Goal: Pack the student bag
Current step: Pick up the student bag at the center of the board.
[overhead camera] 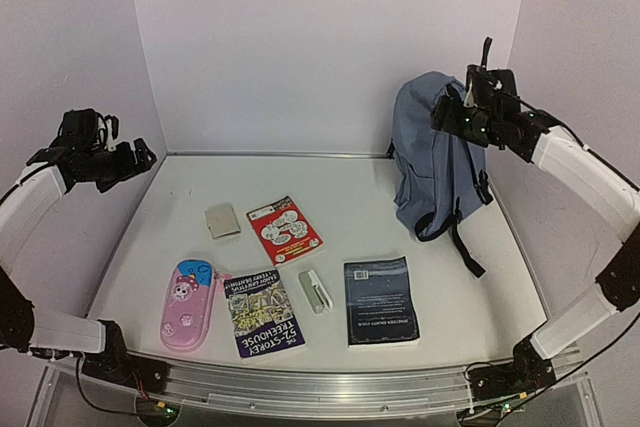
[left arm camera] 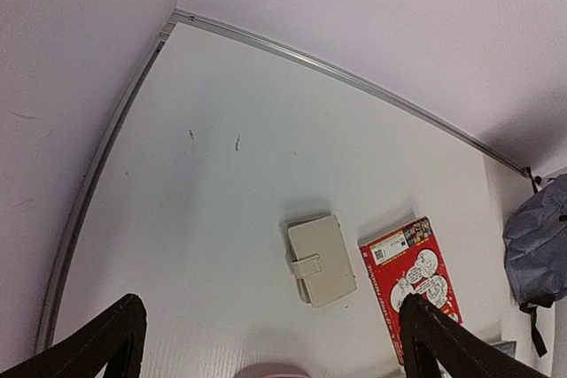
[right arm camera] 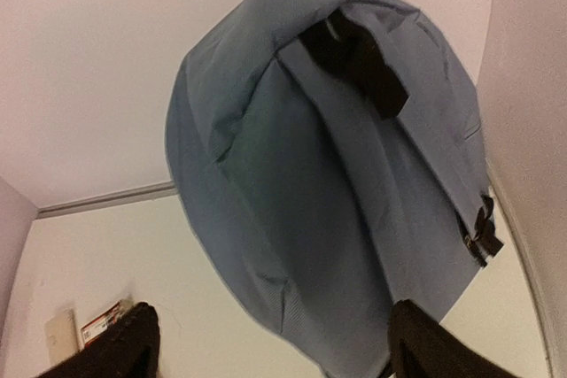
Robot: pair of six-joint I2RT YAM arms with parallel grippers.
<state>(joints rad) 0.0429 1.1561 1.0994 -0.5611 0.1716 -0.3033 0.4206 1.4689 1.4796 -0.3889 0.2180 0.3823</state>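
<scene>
Right gripper (overhead camera: 447, 112) hangs high above the table (overhead camera: 380, 207) with its jaws spread wide. Its fingers (right arm camera: 133, 343) frame the slate-blue backpack (right arm camera: 337, 183), which stands upright directly ahead of the gripper. Whether the fingers touch the cloth cannot be told. The backpack leans toward the back right corner. Its black straps (overhead camera: 462, 237) trail onto the table below the gripper. Farther down and to this gripper's left lie a red book (right arm camera: 102, 323) and, beyond it, a beige wallet (right arm camera: 60, 334).

Left gripper (left arm camera: 272, 303) is also raised, at the far left side, well apart from the backpack. Its jaws are fully spread with nothing between them. The wallet lies just ahead of and below this gripper, closed, with its strap tab toward the left. The red book lies just beside the wallet, on the gripper's right, apart from it. The backpack shows at the far right edge of this wrist's view.

Well below the level of both grippers, toward the arm bases, lies a row of items:
- a pink-and-blue pencil case (overhead camera: 188, 304), nearest the left gripper
- a paperback (overhead camera: 264, 312) close beside the pencil case
- a small white object (overhead camera: 316, 290)
- a dark blue book (overhead camera: 380, 300), nearest the right gripper
</scene>
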